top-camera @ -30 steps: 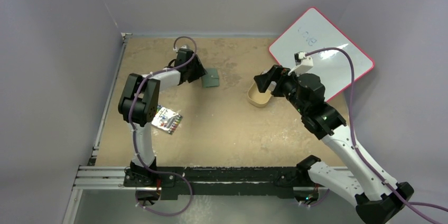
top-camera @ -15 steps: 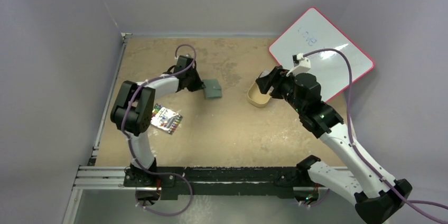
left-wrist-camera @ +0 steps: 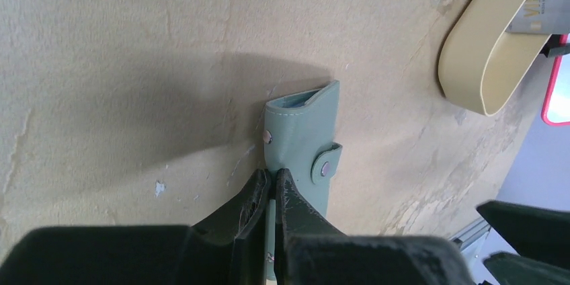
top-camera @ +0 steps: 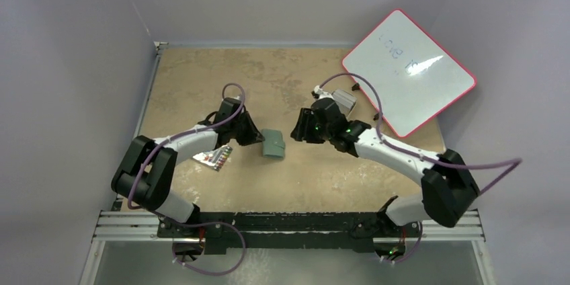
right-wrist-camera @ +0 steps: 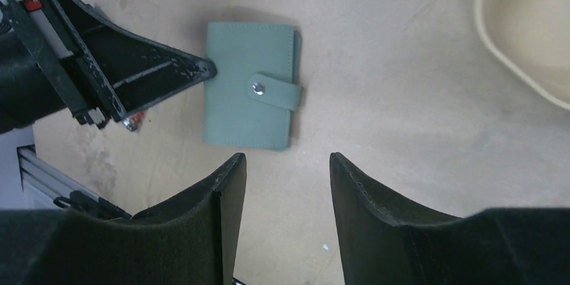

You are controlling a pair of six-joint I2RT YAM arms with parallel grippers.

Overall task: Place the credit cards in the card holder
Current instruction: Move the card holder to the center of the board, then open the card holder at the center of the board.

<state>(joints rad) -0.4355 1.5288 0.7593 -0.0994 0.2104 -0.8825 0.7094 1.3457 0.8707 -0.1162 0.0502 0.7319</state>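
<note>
The card holder [top-camera: 273,144] is a dull-green snap wallet held closed and tilted up over the table's middle. My left gripper [left-wrist-camera: 272,174] is shut on its left edge, the jaws pinched tight away from the snap flap. In the right wrist view the same wallet [right-wrist-camera: 250,103] is just ahead, with the left fingertips [right-wrist-camera: 201,70] at its left edge. My right gripper [right-wrist-camera: 288,164] hovers open beside it with nothing between its fingers; from above it [top-camera: 296,130] sits just right of the wallet. One greyish credit card [left-wrist-camera: 534,13] leans inside the tan tray [left-wrist-camera: 484,63].
A pack of coloured markers lies under the left forearm. A red-framed whiteboard [top-camera: 410,70] rests at the back right. The tan tray [right-wrist-camera: 531,36] is behind the right wrist, partly hidden from above by that arm. The metal rail [top-camera: 282,221] runs along the near edge.
The left gripper closed on the wallet and dragged it nearer and toward the middle. The right arm swung left from the tray to the wallet, its jaws narrowing.
</note>
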